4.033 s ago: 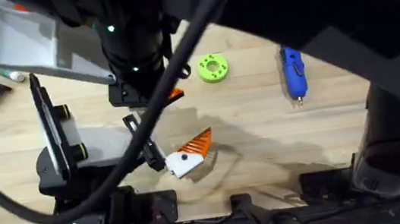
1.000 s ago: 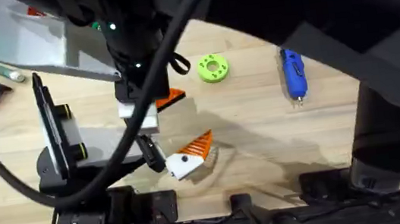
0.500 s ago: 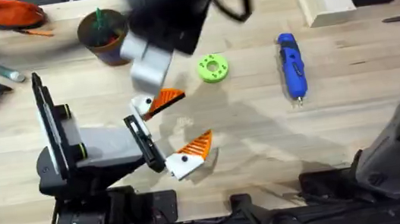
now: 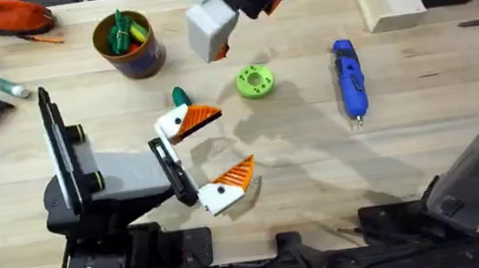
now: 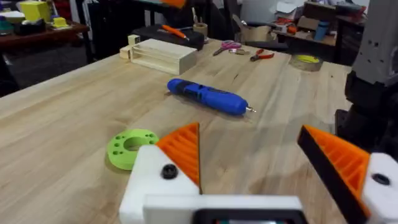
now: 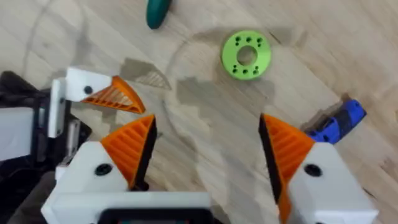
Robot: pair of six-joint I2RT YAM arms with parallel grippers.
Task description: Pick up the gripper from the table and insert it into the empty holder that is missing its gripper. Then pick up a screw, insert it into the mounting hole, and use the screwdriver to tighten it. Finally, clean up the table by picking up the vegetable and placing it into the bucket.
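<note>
White fingers, orange ribbed pads, seemingly black screws

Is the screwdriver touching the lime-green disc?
Apart. The overhead view shows bare table between the screwdriver and the lime-green disc.

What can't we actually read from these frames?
- Vegetable: in the overhead view, its lower end is behind the left gripper's upper finger. In the right wrist view it is cut off by the edge.
- Screwdriver: in the right wrist view, mostly behind the right gripper's own finger.
- Bucket contents: in the overhead view, green items too small to identify.
</note>
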